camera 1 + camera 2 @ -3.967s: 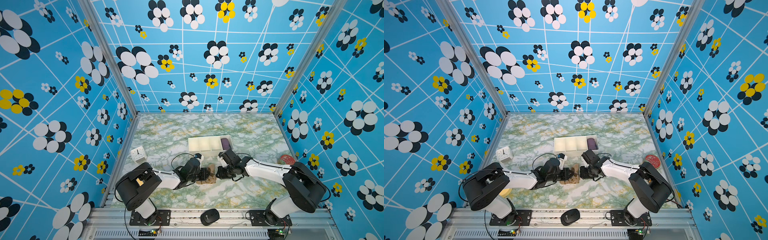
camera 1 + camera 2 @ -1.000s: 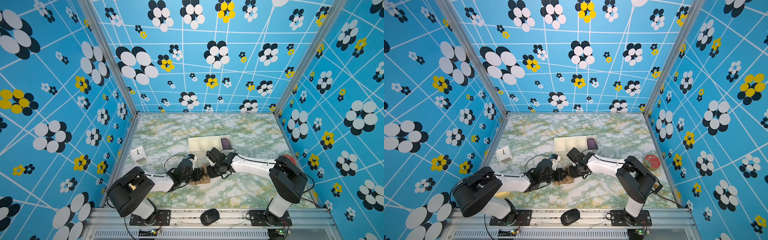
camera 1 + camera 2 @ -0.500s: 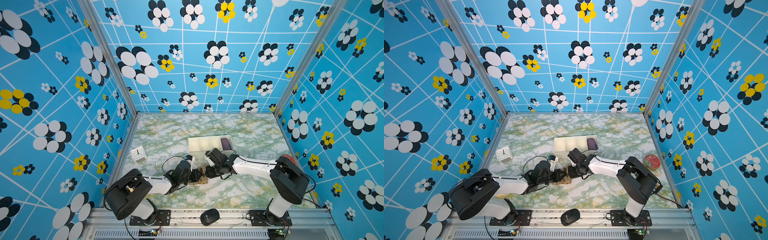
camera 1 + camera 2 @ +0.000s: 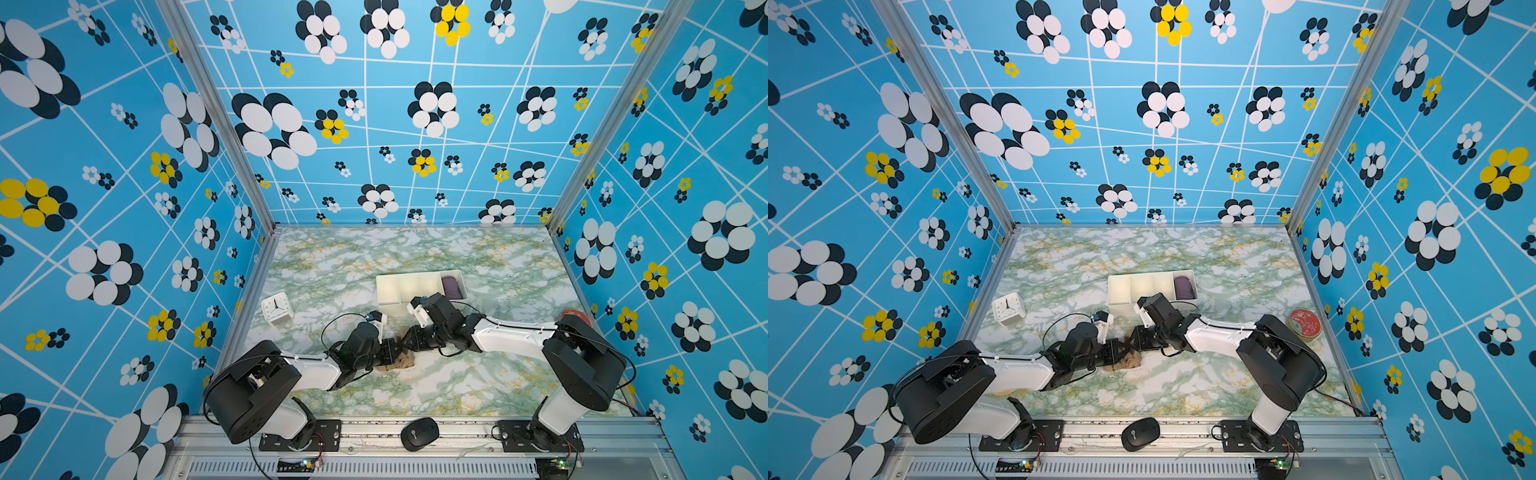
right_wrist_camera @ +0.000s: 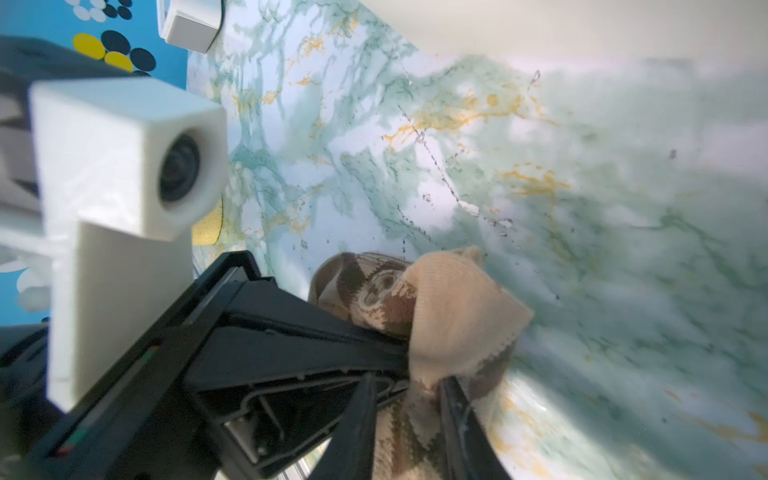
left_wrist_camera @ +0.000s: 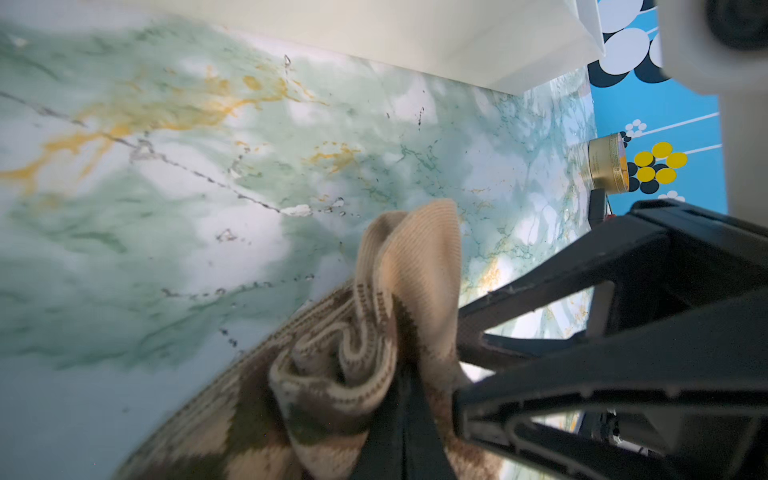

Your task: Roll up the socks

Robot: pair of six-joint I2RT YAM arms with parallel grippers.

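The tan socks (image 4: 402, 360) with brown argyle diamonds lie bunched and partly rolled on the marble table, near the front middle in both top views (image 4: 1128, 360). My left gripper (image 4: 394, 352) comes from the left. Its jaws are shut together and pushed into the roll (image 6: 332, 365), as the left wrist view shows (image 6: 405, 401). My right gripper (image 4: 409, 340) meets it from the right. In the right wrist view this gripper (image 5: 409, 384) is part open around the plain beige cuff (image 5: 453, 316), which is pulled up over the roll. The two grippers nearly touch.
A white divided tray (image 4: 405, 289) stands just behind the grippers, with a purple fabric bundle (image 4: 452, 287) in its right end. A white clock (image 4: 277, 308) sits at the left, a red-lidded tin (image 4: 575, 320) at the right. A black mouse (image 4: 419, 433) lies on the front rail.
Over four seconds both grippers and the socks have shifted a little left. In the last second the right wrist has edged slightly right; the jaws look unchanged.
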